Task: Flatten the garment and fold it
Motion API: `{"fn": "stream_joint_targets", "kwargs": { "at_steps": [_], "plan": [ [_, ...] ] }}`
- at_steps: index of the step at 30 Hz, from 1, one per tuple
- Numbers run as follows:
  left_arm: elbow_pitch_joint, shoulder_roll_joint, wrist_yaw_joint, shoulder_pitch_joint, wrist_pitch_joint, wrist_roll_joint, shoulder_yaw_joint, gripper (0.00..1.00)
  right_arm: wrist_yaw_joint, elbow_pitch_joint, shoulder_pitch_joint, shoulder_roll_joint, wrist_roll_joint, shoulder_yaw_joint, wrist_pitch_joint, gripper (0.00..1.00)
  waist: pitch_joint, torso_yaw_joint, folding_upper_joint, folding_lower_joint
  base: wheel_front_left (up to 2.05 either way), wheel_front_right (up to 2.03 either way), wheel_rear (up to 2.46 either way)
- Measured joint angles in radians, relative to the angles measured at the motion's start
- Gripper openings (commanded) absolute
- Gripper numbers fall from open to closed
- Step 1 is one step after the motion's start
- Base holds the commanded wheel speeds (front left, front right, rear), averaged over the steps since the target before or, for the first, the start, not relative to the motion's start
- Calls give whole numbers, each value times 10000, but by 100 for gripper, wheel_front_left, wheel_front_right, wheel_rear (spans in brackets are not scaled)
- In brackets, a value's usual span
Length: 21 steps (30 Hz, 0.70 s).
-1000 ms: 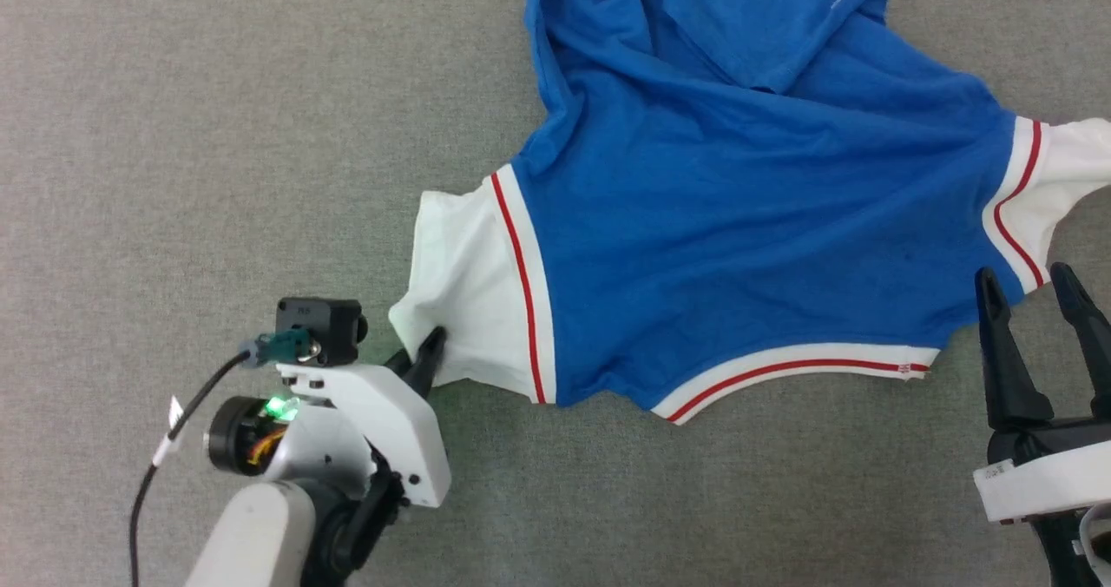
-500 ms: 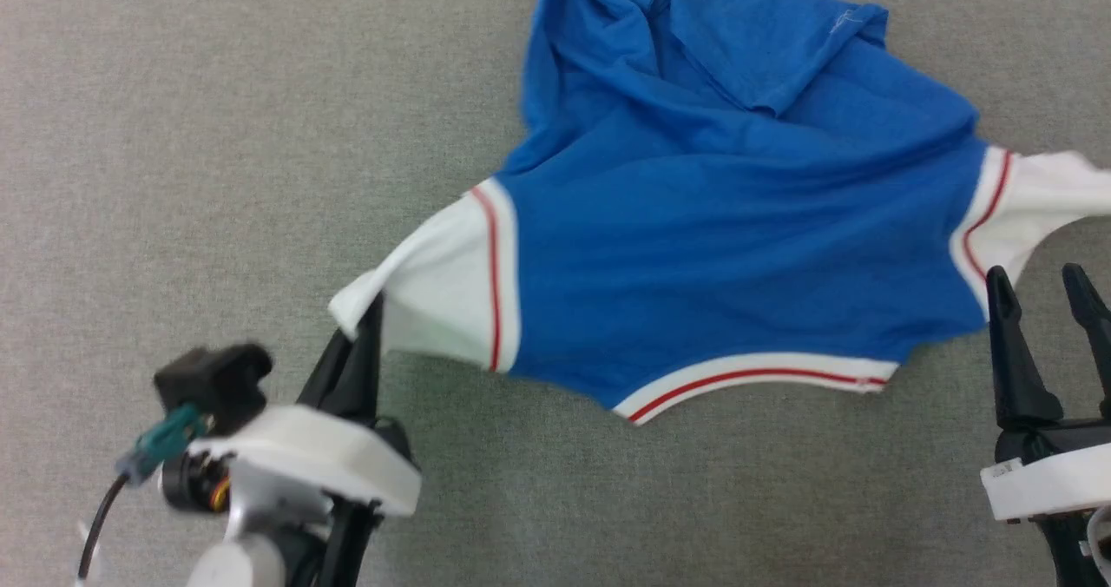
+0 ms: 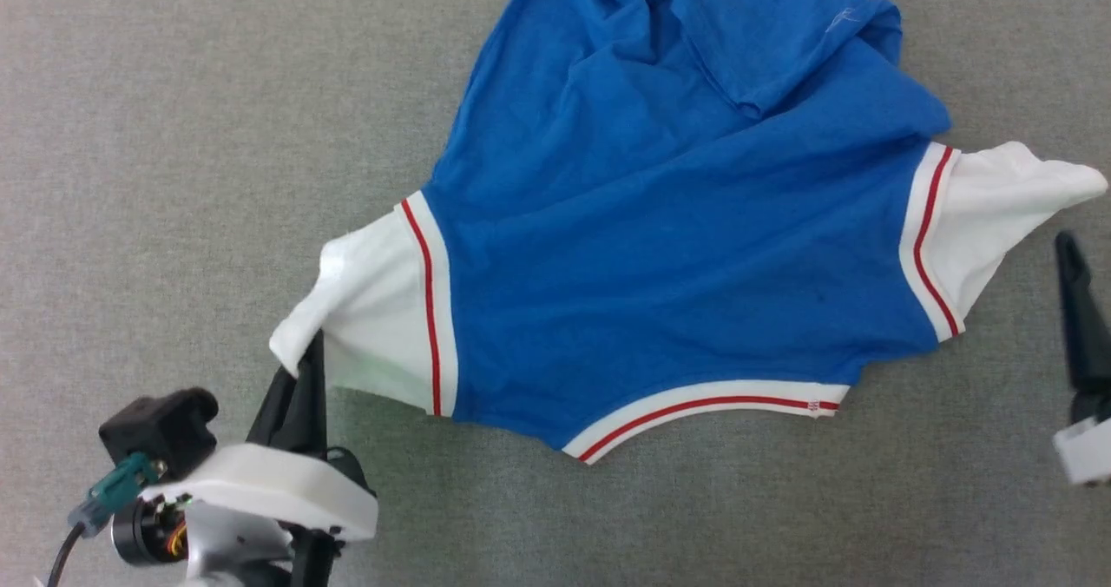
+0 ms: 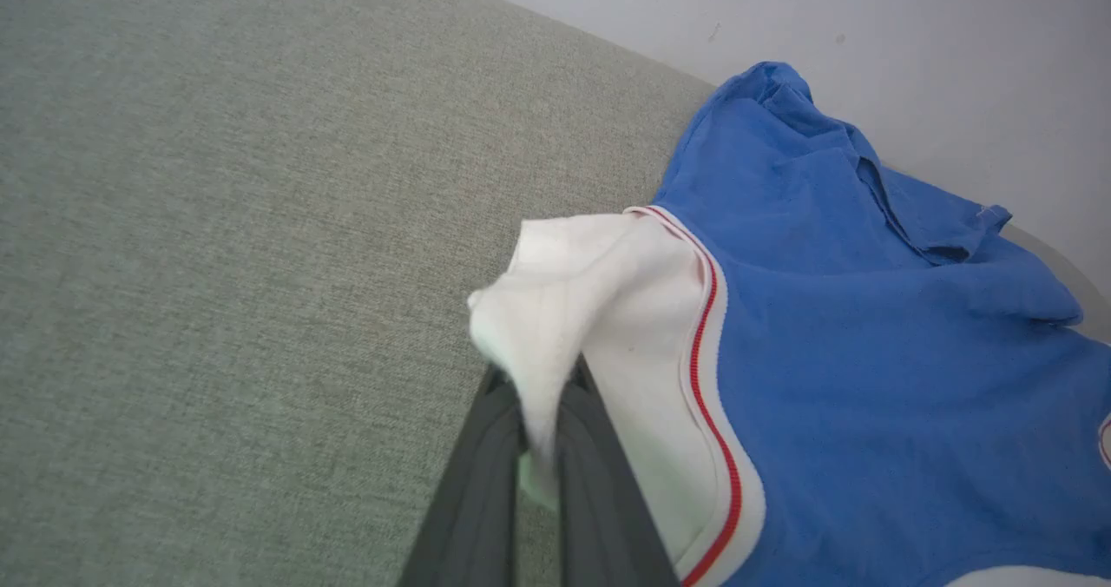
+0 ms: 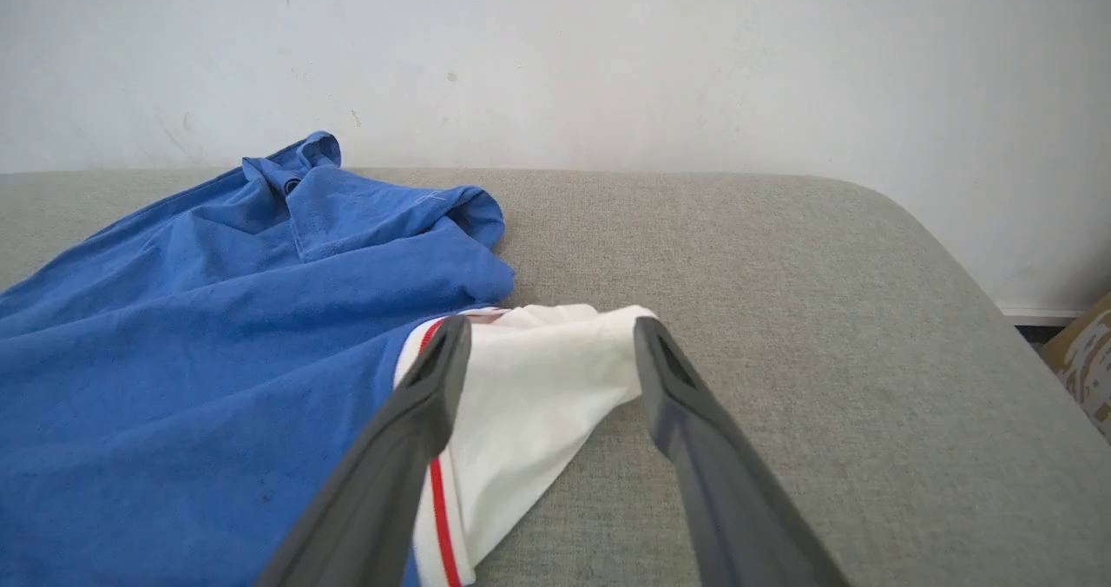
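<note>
Flattening step: one sleeve caught, folding not yet begun.
My left gripper (image 4: 538, 383) is clamped on a white sleeve (image 3: 364, 309); my right gripper (image 5: 551, 335) stands wide apart near the other sleeve (image 5: 538, 379), holding nothing. The garment (image 3: 660, 248) lies on the grey surface (image 3: 174, 135), its far blue part bunched. Next, I think, the right must pinch and pull outward.

Wide jaws, blue garment (image 5: 200, 344), white sleeve (image 5: 529, 387)

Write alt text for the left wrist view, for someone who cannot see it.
The left gripper is shut on the white sleeve of a blue jersey, which lies rumpled on a grey fabric surface by a white wall.
</note>
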Motion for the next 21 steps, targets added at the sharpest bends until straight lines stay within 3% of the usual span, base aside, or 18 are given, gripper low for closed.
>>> {"fn": "stream_joint_targets", "kwargs": {
  "at_steps": [5, 11, 21],
  "plan": [
    [-4, 111, 2, -428, 201, 244, -219, 0, -2, 48, -776, -1952, 637, 255, 1252, 100, 209, -98, 0, -1, 0, 0, 0],
    [-19, 69, -2, -848, 297, 330, -556, 0, 0, 849, -1586, -3952, 1670, 1411, 2433, 100, 573, -136, 0, 0, 0, 0, 0],
    [48, -75, -19, -1093, 343, 437, -1066, 0, 0, 2192, -2693, -5632, 2307, 2612, 2537, 100, 1048, 268, 0, 0, 0, 0, 0]
  ]
}}
